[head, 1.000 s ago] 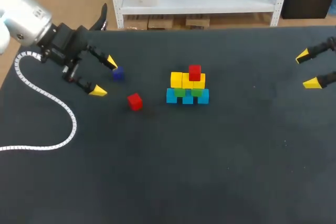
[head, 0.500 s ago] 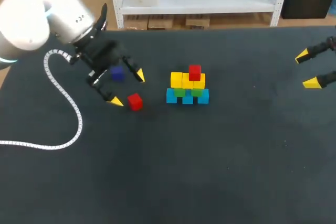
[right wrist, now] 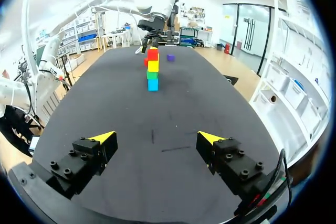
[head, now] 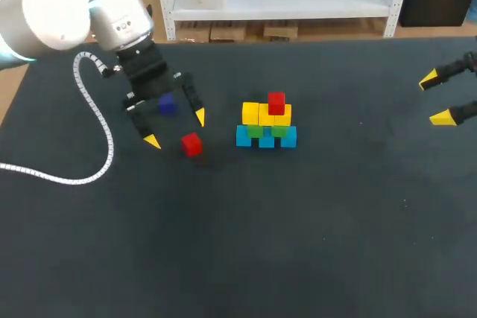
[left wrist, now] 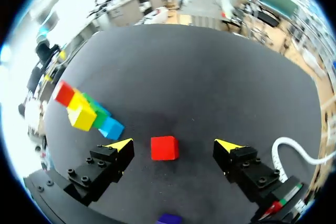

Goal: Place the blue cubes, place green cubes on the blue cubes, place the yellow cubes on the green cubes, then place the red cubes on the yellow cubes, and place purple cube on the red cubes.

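While the left gripper point(head: 175, 129) hangs over the left half of the table point(head: 298, 243), its fingers are spread wide and hold nothing. A loose red cube point(head: 191, 144) lies on the dark tabletop close to the two yellow tips. In the left wrist view the left gripper point(left wrist: 173, 145) frames the loose red cube point(left wrist: 164, 148). The cube sits between the tips and touches neither, with a gap on both sides.

The purple cube point(head: 167, 105) lies on the table by the gripper body, near the loose red cube but apart from it. In the left wrist view the purple cube point(left wrist: 169, 217) only peeks out behind the fingers.

The stack point(head: 266, 124) stands mid-table, well apart from the loose red cube. It has three blue cubes point(head: 267, 140) in a row at the bottom, then two green cubes point(head: 256, 130) and a row of yellow cubes point(head: 250, 113). One top red cube point(head: 276, 102) sits on the yellow row. From the left wrist the stack point(left wrist: 86, 111) shows off to the side, beyond one finger.

The right gripper point(head: 436, 99) is at the table's right edge, fingers apart and empty, well away from the stack. In the right wrist view the right gripper point(right wrist: 156, 137) faces bare tabletop. The stack point(right wrist: 152, 69) is far ahead, seen end on, with the purple cube point(right wrist: 170, 57) beyond it.

A white coiled cable point(head: 97, 147) trails from the left arm over the table's left side.
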You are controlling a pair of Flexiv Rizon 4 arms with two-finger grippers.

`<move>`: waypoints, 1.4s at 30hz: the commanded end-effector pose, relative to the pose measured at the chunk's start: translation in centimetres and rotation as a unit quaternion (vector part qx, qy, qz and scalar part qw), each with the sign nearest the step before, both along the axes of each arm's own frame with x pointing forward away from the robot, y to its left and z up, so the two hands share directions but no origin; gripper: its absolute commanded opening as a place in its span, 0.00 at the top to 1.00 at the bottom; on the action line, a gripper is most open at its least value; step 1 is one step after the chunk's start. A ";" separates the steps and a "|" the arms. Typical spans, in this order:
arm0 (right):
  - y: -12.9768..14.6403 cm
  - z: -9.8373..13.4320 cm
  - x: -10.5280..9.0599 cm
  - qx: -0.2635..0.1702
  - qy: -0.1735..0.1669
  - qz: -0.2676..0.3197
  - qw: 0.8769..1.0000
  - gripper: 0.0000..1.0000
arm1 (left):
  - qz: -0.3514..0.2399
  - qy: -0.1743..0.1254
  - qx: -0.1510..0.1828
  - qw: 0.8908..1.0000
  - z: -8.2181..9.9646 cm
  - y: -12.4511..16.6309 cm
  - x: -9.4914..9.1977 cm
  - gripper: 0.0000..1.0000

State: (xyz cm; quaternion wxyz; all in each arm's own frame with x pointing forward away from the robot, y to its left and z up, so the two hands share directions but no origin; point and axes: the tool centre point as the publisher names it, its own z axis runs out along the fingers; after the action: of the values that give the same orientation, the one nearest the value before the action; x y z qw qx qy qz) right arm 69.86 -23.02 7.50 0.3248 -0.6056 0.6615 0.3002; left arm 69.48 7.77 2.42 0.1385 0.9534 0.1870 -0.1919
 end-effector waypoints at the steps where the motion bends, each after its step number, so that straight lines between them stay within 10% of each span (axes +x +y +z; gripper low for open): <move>1: 0.0 0.0 0.0 0.001 0.000 0.000 1.000 0.00 | -0.018 0.033 0.058 0.998 -1.2 -0.7 0.7 0.00; 17: 0.0 0.0 0.0 0.001 0.000 0.000 1.000 0.00 | 0.024 0.061 0.070 0.995 -3.1 -1.1 0.0 0.00; 21: 0.0 0.0 0.0 0.001 0.000 0.000 1.000 0.00 | 0.025 0.063 0.072 0.995 -3.1 -1.0 0.0 0.26; 42: 0.0 0.0 0.0 0.001 0.000 0.000 1.000 0.00 | 0.055 0.074 0.062 0.994 -2.9 -1.8 -0.3 0.57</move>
State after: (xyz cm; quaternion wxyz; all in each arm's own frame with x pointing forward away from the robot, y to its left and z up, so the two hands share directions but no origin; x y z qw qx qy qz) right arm 69.87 -23.01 7.49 0.3249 -0.6054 0.6615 0.3004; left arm 69.36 5.96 -0.37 0.0741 0.9315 0.2606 -0.2427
